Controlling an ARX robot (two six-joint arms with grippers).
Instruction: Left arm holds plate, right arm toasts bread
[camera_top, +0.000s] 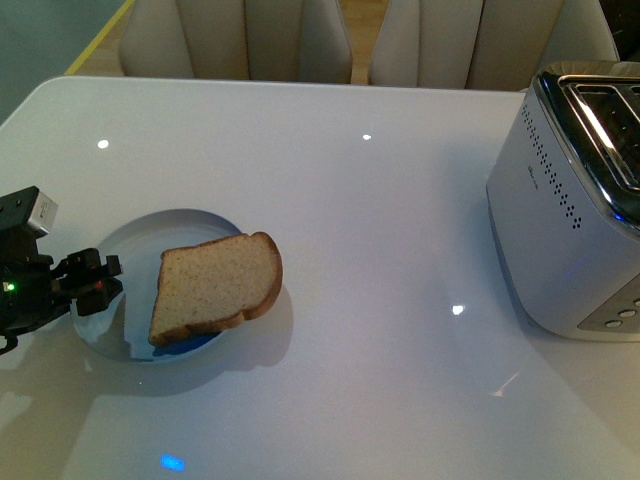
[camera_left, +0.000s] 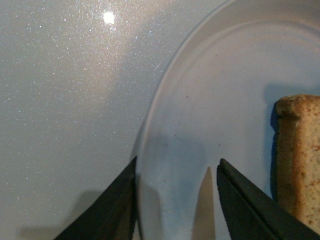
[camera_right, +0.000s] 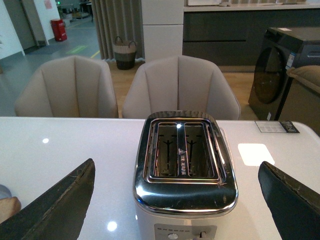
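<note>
A white table (camera_top: 350, 200) carries a silver two-slot toaster (camera_top: 575, 210) on its right side, slots empty. On its left side, well apart from the toaster, sits the plate (camera_top: 175, 225), with the bread (camera_top: 215, 285) propped up on it and overhanging the right edge. The right gripper (camera_right: 175, 210) is held level in front of the toaster and higher than it, jaws spread wide. The left gripper (camera_top: 95, 283) is at the plate's left rim, jaws parted astride it; whether they touch it is unclear.

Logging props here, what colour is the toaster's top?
The toaster's top is shiny chrome silver; best seen in the right wrist view.
</note>
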